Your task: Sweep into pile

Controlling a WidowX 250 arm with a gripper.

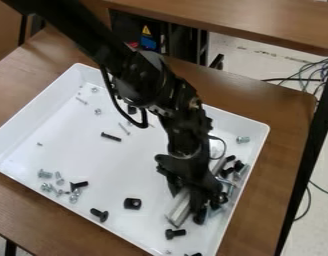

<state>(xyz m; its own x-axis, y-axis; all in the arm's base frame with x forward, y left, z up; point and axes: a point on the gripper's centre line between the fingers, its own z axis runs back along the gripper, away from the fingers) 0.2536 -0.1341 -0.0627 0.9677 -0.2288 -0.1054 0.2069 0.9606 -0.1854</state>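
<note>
Camera view: black two-finger gripper (188, 204) hangs down over the right part of a white, shallow, rectangular tray (93, 160), at a long grey bar (178, 212) that slants across the tray floor. Can't tell how far open it is, or whether it grips the bar. Loose hardware to be swept is spread out: mixed black and silver bolts (228, 170) bunched between the bar and the right wall; silver bolt (242, 140) above them; black headed bolt (175, 233) near the bar's lower end; black square block (132, 203) left of the bar; black flat-headed bolt (100, 215) near the front wall; small silver screws and nuts (46, 187) grouped at lower left, a black bolt (78, 185) among them; long black screw (112, 136) mid-tray. Tray sits on a brown wooden table (287, 125).
</note>
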